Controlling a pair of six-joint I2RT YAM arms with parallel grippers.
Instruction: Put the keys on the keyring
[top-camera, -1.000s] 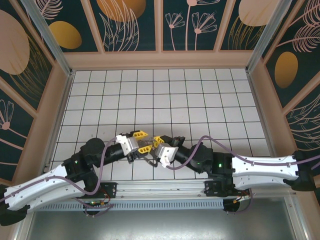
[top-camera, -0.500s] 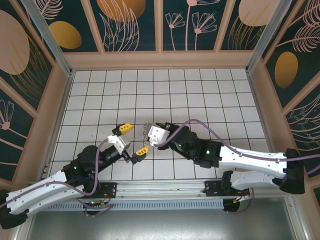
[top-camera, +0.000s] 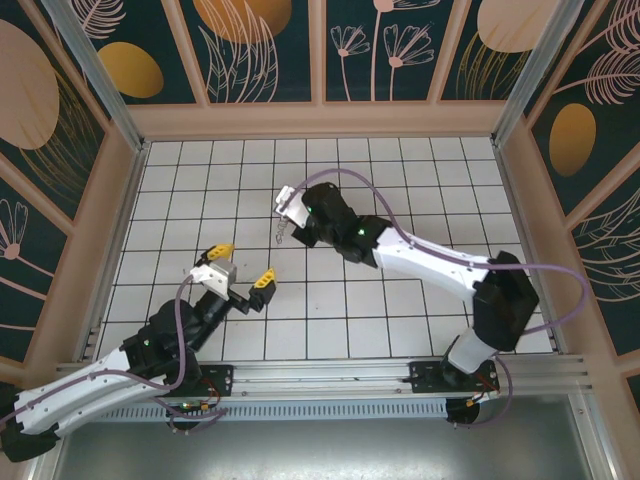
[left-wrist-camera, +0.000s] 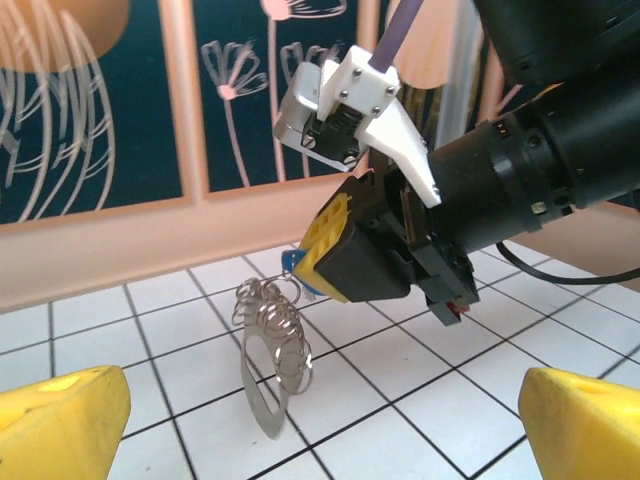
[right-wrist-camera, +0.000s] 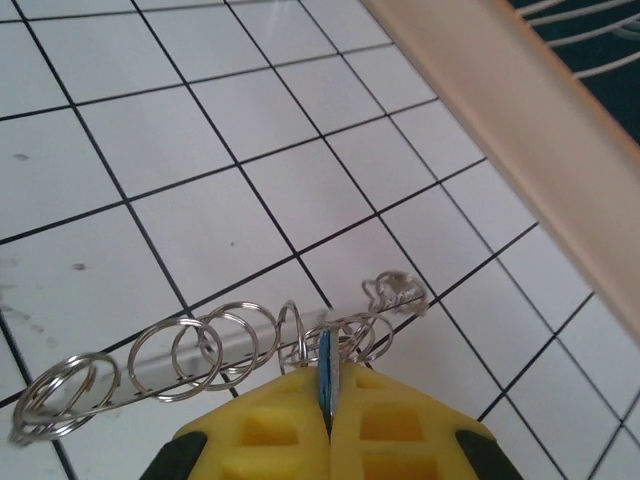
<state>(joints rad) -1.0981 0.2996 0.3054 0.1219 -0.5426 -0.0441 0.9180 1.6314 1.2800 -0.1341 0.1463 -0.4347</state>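
Blue-headed silver key (right-wrist-camera: 324, 365), pinched tight in my right fingers (right-wrist-camera: 270, 425), carried a chain of silver metal rings (left-wrist-camera: 272, 325) hanging above the white tiled worktop (top-camera: 400, 180). My left fingers (top-camera: 219, 250) stood wide open and held nothing.

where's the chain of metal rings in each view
top external: chain of metal rings left of centre, just below the right gripper.
left wrist: chain lower centre-left, dangling from the yellow jaws.
right wrist: chain across the lower left, just above the yellow jaws.
shared landmark: the blue key head pinched in the right gripper's jaws, with the rings hanging from it.
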